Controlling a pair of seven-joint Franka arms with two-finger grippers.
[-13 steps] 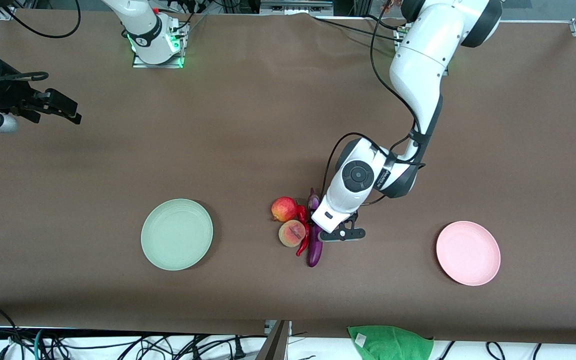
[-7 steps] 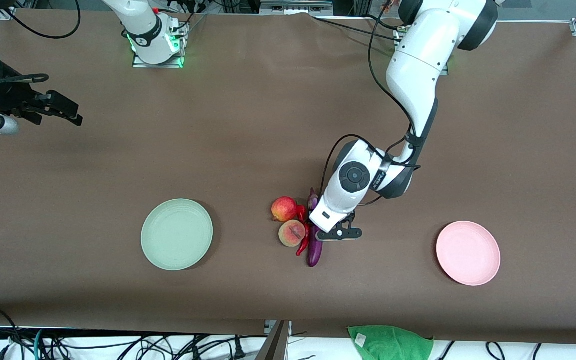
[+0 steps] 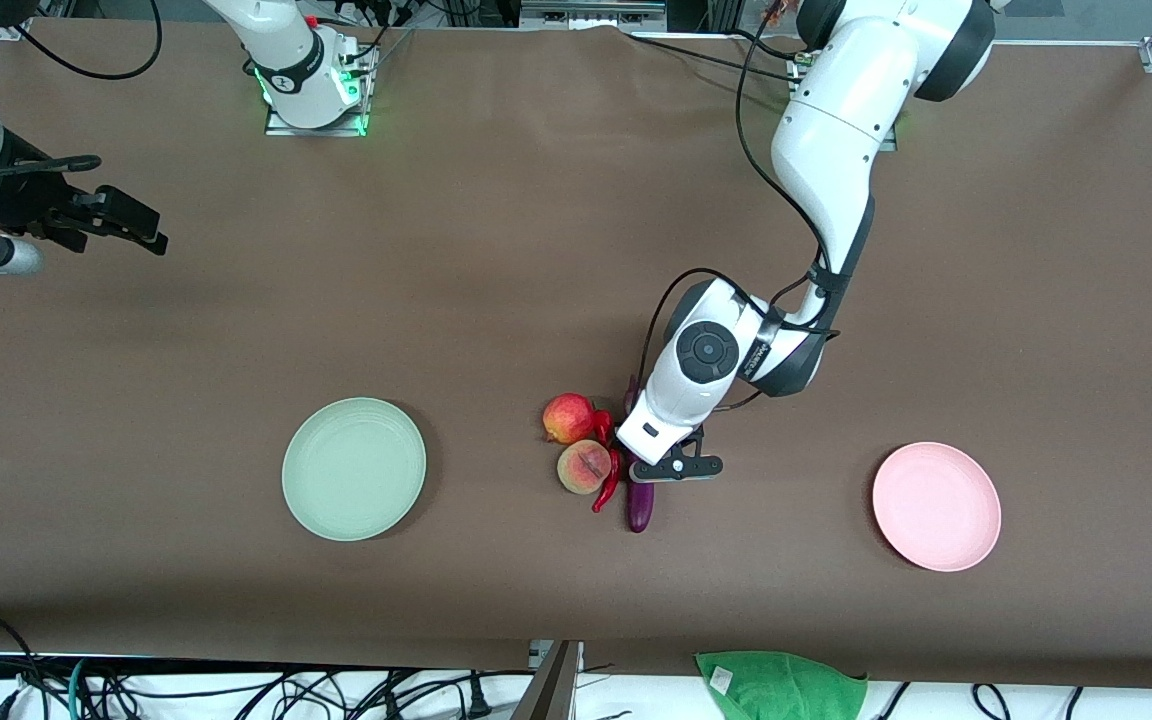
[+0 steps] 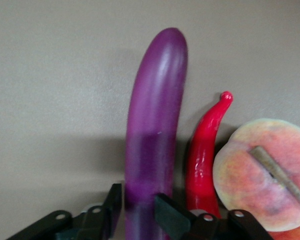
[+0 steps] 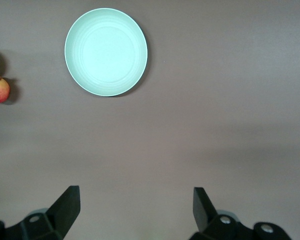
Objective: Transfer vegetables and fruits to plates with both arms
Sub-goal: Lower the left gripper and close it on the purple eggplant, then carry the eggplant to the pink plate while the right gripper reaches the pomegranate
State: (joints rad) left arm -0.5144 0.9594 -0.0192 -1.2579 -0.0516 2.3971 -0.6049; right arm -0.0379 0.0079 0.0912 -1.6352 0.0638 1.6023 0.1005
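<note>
My left fingers point(image 4: 171, 215) are closing on the eggplant point(image 3: 640, 508) from its two sides, well back toward the stem end, so most of its glossy length sticks out ahead of the left gripper point(image 3: 644, 476) and points to 6 o'clock in the front view. It is not clear of the worktop point(image 3: 496, 250) yet. The chili pepper point(image 3: 608, 480) lies just beside it at 9 o'clock, the peach point(image 3: 584, 466) touches the chili at 9 o'clock again, and the pomegranate point(image 3: 568, 417) sits at 11 o'clock of the peach. The pink plate point(image 3: 936, 506) is bare at 3 o'clock of the pile and the green plate point(image 3: 354, 468) is bare at 9 o'clock. My worry is the off-centre grip: the long free end could droop or swivel between my pads on the way to the pink plate, or the slick skin could slip out altogether. Moving off low could also drag the chili and set the peach rolling. My right gripper point(image 3: 158, 228) waits over the right arm's end of the worktop with its fingers spread and holding nothing.
</note>
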